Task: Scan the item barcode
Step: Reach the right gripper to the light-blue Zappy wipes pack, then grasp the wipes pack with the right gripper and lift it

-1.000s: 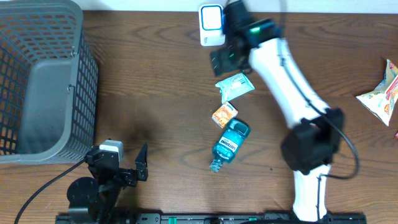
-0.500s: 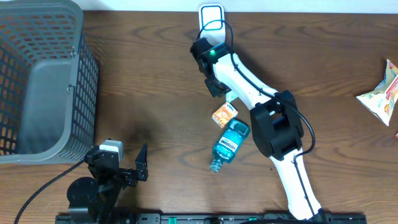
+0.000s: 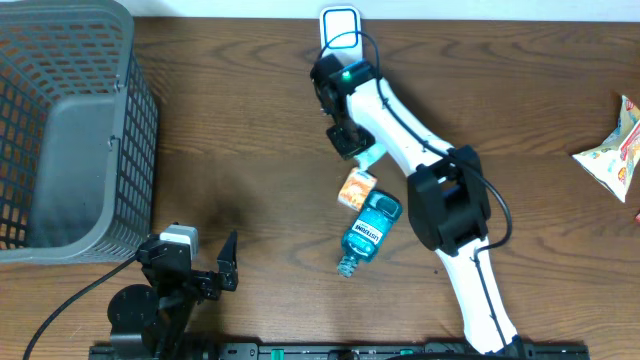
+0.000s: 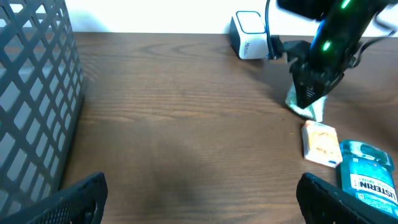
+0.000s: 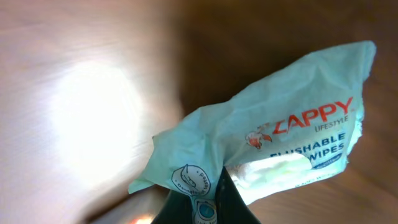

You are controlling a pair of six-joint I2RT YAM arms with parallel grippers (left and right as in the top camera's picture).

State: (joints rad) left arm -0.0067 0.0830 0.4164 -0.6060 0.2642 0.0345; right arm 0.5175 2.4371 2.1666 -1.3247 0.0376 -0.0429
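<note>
My right gripper (image 5: 204, 208) is shut on the edge of a pale green Zappy wipes packet (image 5: 280, 137), whose printed front faces the wrist camera. From above, that gripper (image 3: 347, 138) sits over the packet (image 3: 368, 157), just below the white scanner (image 3: 340, 26) at the table's far edge. No barcode shows in any view. My left gripper (image 4: 208, 205) stands open over bare wood near the front left (image 3: 205, 272). In the left wrist view the packet (image 4: 311, 109) hangs under the right arm, and the scanner (image 4: 249, 43) is behind it.
A small orange box (image 3: 358, 186) and a teal Listerine bottle (image 3: 370, 228) lie just below the packet. A grey mesh basket (image 3: 70, 130) fills the far left. A snack bag (image 3: 612, 150) lies at the right edge.
My right arm swung left and down from beside the scanner onto the wipes packet, and its jaws closed on the packet's edge. The left arm has not moved.
</note>
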